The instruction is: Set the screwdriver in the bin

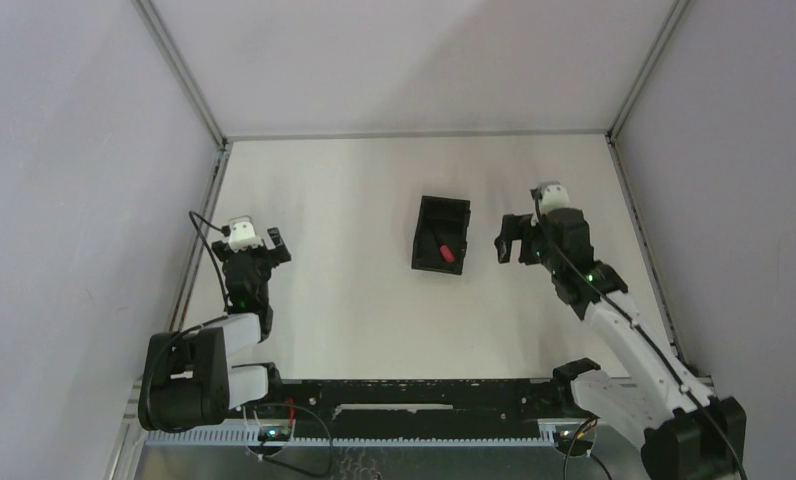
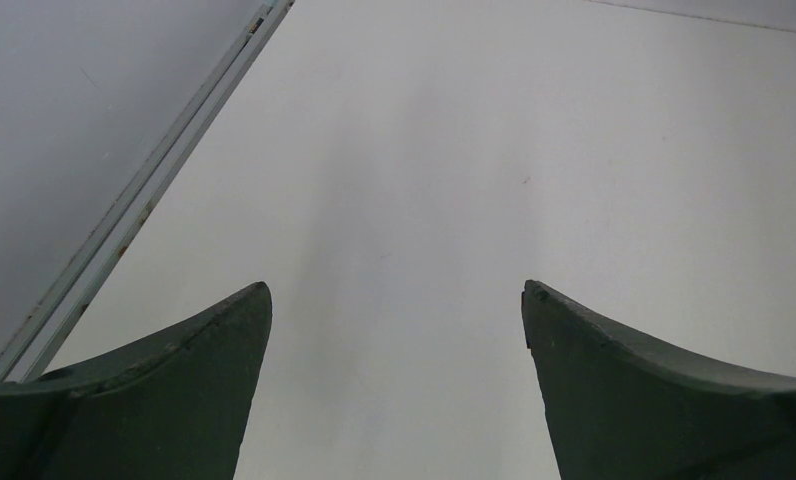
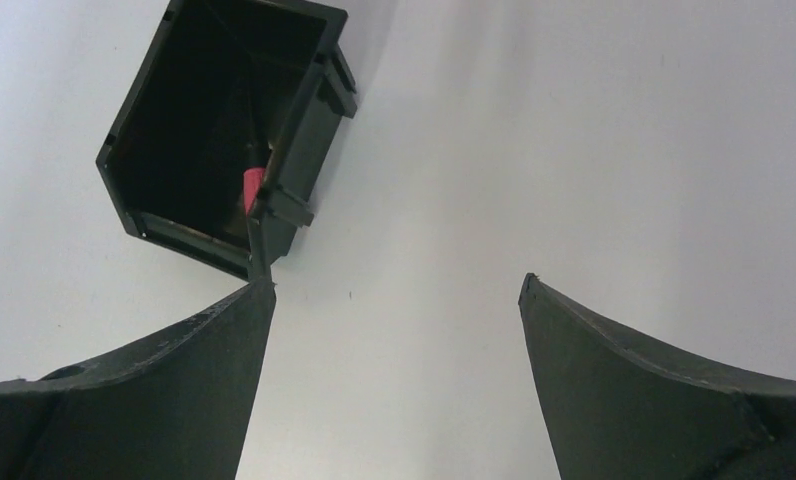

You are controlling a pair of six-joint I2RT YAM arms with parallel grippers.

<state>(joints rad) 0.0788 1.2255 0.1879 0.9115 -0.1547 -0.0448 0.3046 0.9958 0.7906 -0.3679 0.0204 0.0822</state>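
R gripper (image 3: 394, 285) (image 1: 509, 246): jaws spread wide, nothing between them, only bare table (image 3: 574, 150) in the gap.

Screwdriver (image 3: 253, 188) (image 1: 444, 252): inside the bin (image 3: 309, 120) (image 1: 419, 235), in the near-right part as seen from the top cam, close against the wall on the R arm's side. In the R wrist cam the red handle is partly hidden behind that wall. A thin dark line, apparently the shaft, runs from the handle deeper into the bin. Long axis approx. along that bin wall, handle end toward the R gripper, shaft end deeper in the bin. Top cam too coarse to confirm the shaft direction.

Bin: black, open top, upright on the table, about mid-table. Long side runs roughly away from the arm bases, slightly skewed. Inside shows dark apart from the red handle.

R gripper sits just beside the bin on its right, apart from it, pointing toward it. Nothing lies between the two.

L gripper (image 2: 394, 290) (image 1: 259, 248): well apart from the bin, over the left side of the table, near the rail (image 2: 144, 200) at the table edge. Jaws wide apart, holding nothing, plain table surface below.

Enclosure walls (image 1: 74, 150) stand on the left, right and far sides of the table.
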